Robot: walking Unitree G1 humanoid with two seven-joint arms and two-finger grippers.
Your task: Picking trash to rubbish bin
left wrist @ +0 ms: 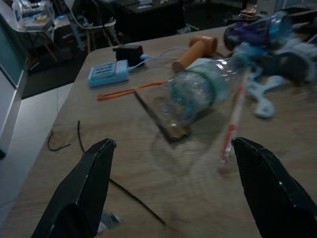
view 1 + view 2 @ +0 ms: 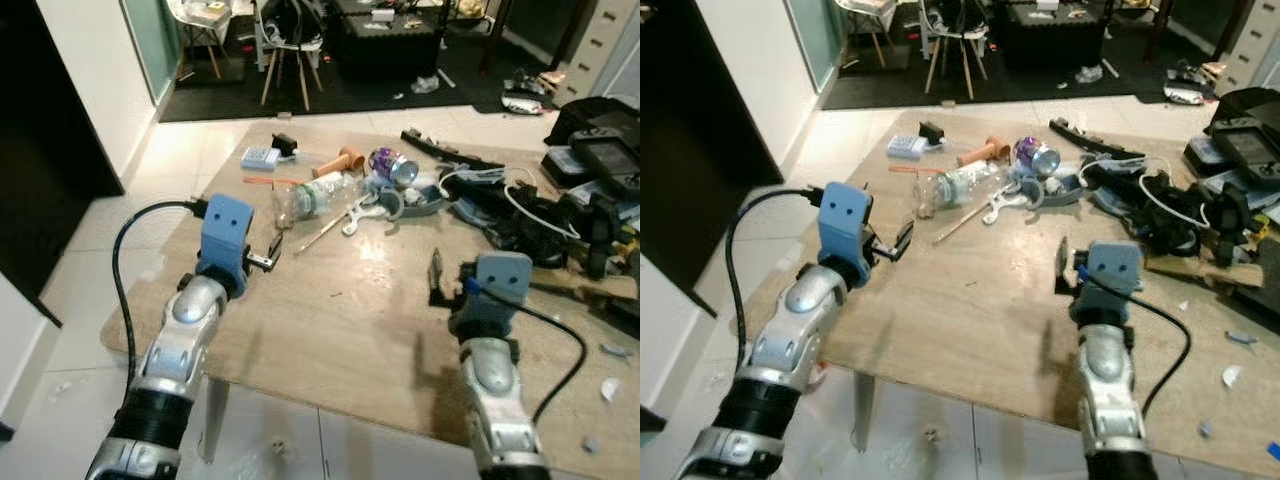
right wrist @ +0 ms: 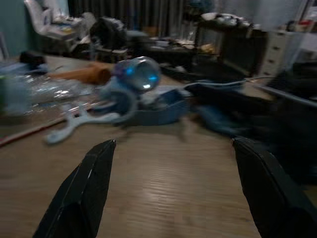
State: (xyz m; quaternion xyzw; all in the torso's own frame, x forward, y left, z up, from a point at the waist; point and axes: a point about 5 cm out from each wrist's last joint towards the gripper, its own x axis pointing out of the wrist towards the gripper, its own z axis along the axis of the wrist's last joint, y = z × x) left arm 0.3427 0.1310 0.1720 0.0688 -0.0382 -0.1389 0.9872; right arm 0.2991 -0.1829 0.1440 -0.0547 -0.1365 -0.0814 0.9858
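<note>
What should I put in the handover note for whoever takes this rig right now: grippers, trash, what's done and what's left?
Left gripper: open, holding nothing, over the wooden table, pointed toward the clear plastic bottle.
Right gripper: open, holding nothing, over the table short of the clutter.
Trash: the bottle lies on its side mid-table with a red-and-white straw beside it; a purple can lies just beyond, next to a white plastic piece and a blue tray.
Done: nothing picked yet.
Left: grasp the bottle, probably first, then the can and straw; locate the rubbish bin.
</note>
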